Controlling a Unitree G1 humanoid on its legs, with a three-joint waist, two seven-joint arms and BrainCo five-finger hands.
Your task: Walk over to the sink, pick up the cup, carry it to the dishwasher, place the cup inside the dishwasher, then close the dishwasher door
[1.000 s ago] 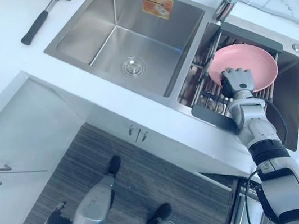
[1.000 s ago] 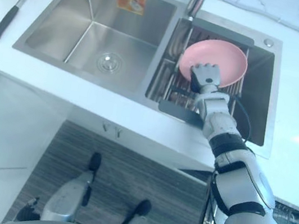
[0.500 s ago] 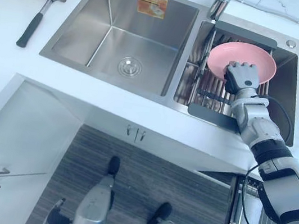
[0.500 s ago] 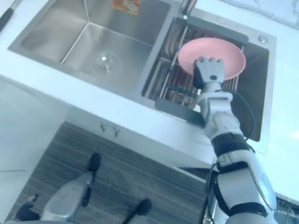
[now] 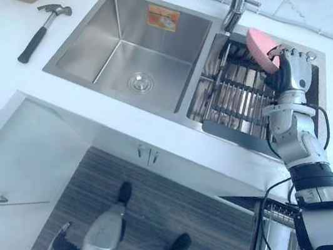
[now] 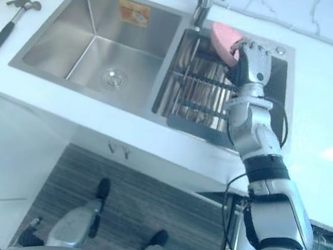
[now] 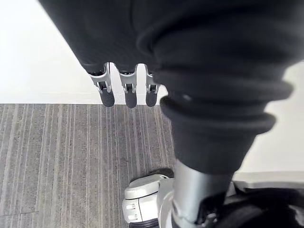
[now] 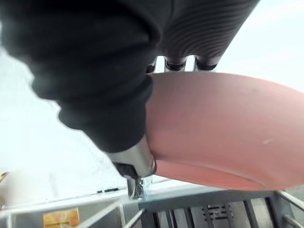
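Pink plate [image 5: 259, 41] — one — in right hand's [image 5: 295, 69] curled fingers [image 5: 291, 55] over rack [image 5: 239, 97]; left hand [image 7: 127, 88] slack.

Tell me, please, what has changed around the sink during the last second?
The right hand, resting on the pink dish before, now grips it and has lifted it off the sink rack; the dish, flat earlier, stands tilted on edge near the faucet. The hammer and the left basin are unchanged. The left hand hangs open above the floor.
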